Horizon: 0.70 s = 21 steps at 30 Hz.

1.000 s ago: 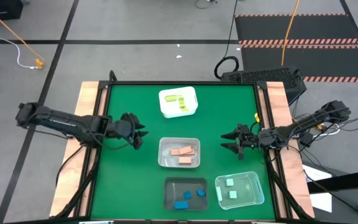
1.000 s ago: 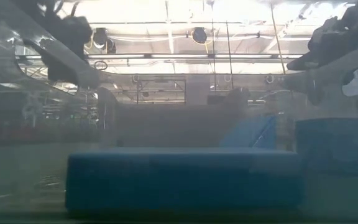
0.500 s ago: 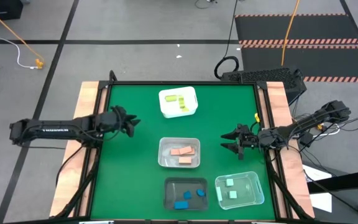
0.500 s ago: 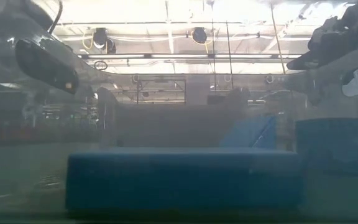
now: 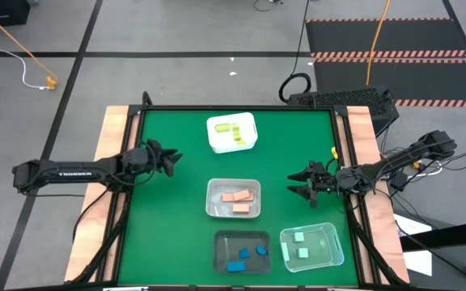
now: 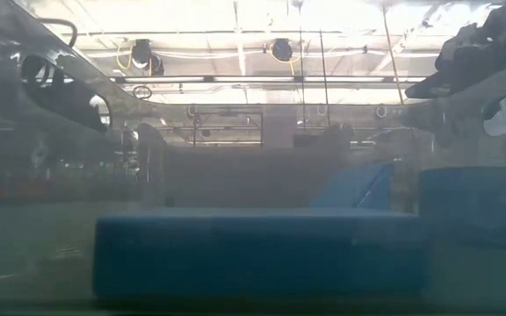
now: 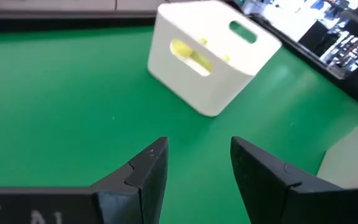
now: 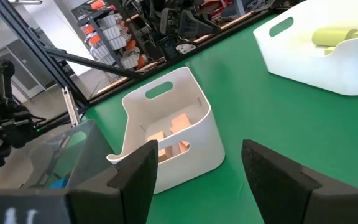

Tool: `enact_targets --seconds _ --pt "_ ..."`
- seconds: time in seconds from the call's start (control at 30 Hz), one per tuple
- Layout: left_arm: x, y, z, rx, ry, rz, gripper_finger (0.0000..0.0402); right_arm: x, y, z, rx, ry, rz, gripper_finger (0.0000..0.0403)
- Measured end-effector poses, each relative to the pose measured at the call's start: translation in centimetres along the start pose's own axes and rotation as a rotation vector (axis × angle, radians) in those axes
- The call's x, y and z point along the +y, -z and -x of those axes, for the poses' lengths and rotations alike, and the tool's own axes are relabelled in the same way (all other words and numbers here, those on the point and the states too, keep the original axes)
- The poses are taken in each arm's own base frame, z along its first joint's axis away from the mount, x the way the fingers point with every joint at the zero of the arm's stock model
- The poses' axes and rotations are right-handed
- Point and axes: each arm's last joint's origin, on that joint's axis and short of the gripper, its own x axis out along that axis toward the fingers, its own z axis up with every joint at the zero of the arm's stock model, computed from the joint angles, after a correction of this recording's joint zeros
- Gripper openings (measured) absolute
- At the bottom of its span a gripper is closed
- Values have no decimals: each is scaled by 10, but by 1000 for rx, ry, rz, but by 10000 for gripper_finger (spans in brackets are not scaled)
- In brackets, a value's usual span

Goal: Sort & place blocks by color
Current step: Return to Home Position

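Nearest to us, at the near edge of the green table (image 5: 176, 218), we see a dark tub (image 5: 242, 241) holding three blue blocks (image 5: 237, 266). In the low view these fill the foreground as a long blue bar with a shorter piece beside it. Just beside the dark tub, toward the right arm's side, a clear tub (image 5: 330, 245) holds two mint green blocks (image 5: 299, 238).

Farther in, at the middle of the table, a pale tub (image 5: 233, 184) carries the salmon-tan blocks (image 5: 235, 196), one of which lies tilted on another. We also see them in the right wrist view, through the tub's cut-out handle. Level with this tub, over the table's right side and well apart from it, hangs the right gripper (image 5: 292, 183). Its fingers (image 8: 135, 171) are spread apart with nothing between them.

A little farther, over the table's left side, the left gripper (image 5: 172, 160) points inward. Its fingers (image 7: 148, 165) are likewise parted and empty, with only bare green cloth showing in the gap.

Farthest from us, near the table's back edge, stands a white tub (image 5: 245, 144) with the yellow blocks (image 5: 231, 129) inside. From the left wrist we glimpse their yellow through the slot in the tub's wall. Every block we can see lies in a tub, one colour to each.
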Motion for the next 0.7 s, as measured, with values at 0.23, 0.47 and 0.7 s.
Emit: enact_targets --seconds 0.23,0.47,0.7 --pt "5 6 -1 15 -25 10 175 0 0 0 0 0 0 222" --pt "9 4 -2 2 -65 3 175 0 0 0 0 0 0 222" --pt "10 4 -2 -4 -72 75 175 0 0 0 0 0 0 222"
